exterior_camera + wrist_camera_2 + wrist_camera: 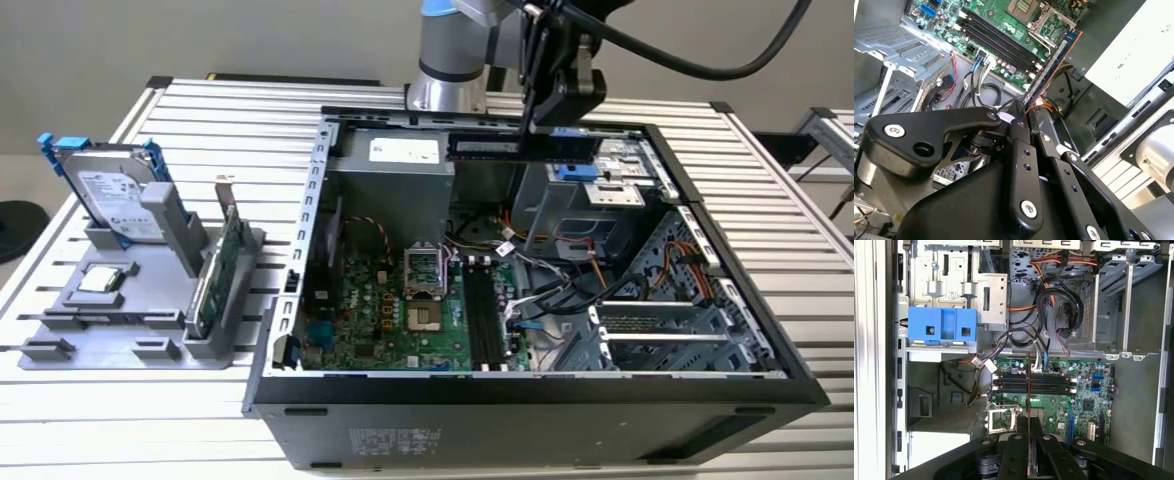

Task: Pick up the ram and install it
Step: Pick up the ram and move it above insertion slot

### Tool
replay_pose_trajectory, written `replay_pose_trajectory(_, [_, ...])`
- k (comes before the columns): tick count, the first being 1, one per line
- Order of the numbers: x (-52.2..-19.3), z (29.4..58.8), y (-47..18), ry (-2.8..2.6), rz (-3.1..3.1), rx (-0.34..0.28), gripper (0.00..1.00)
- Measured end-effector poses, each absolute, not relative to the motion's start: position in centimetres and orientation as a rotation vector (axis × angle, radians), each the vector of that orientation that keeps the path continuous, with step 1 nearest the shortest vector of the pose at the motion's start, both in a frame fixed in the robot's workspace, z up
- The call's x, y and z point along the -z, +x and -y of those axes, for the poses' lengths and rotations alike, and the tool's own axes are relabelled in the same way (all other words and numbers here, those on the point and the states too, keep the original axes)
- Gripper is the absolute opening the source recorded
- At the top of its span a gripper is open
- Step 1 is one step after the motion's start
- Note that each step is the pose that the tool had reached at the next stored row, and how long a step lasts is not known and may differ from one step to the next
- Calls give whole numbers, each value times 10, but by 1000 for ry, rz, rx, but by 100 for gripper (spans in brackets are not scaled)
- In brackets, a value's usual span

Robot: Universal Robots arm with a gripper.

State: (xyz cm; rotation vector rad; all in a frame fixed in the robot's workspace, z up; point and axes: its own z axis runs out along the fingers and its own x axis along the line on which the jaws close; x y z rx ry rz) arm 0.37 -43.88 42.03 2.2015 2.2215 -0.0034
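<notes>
One ram (518, 148) clamped in hand (557, 130), level above far part of open case (534, 420) | inside case: motherboard (400, 310) | first wrist view: ram edge-on, crosswise over memory slots (1034, 382) | exterior view's left: rack (120, 345) on surface (80, 440), holding hard drive (114, 195), green card (220, 265)

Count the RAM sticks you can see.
1. The ram, held in the fingers, hangs over the open case above the motherboard. The memory slots look empty, and the gray holder carries none.
</notes>
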Motion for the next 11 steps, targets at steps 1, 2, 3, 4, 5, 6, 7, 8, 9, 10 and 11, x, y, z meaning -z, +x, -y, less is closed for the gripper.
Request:
replay_pose_trajectory(1, [-420,438,4,2201,-2222,3,0])
replay_pose_trajectory(2, [-420,438,4,2201,-2222,3,0])
replay_pose_trajectory(3, [-420,437,4,2201,-2222,3,0])
replay_pose_trajectory(4, [-420,437,4,2201,-2222,3,0])
replay_pose_trajectory(5, [-420,436,4,2201,-2222,3,0])
replay_pose_trajectory(6, [-420,436,4,2201,-2222,3,0])
replay_pose_trajectory(7, [-420,435,4,2201,-2222,3,0])
replay_pose_trajectory(8, [-420,435,4,2201,-2222,3,0])
replay_pose_trajectory(9, [-420,435,4,2201,-2222,4,0])
replay_pose_trajectory(10, [-420,434,4,2201,-2222,3,0])
replay_pose_trajectory(11, [-420,434,4,2201,-2222,3,0])
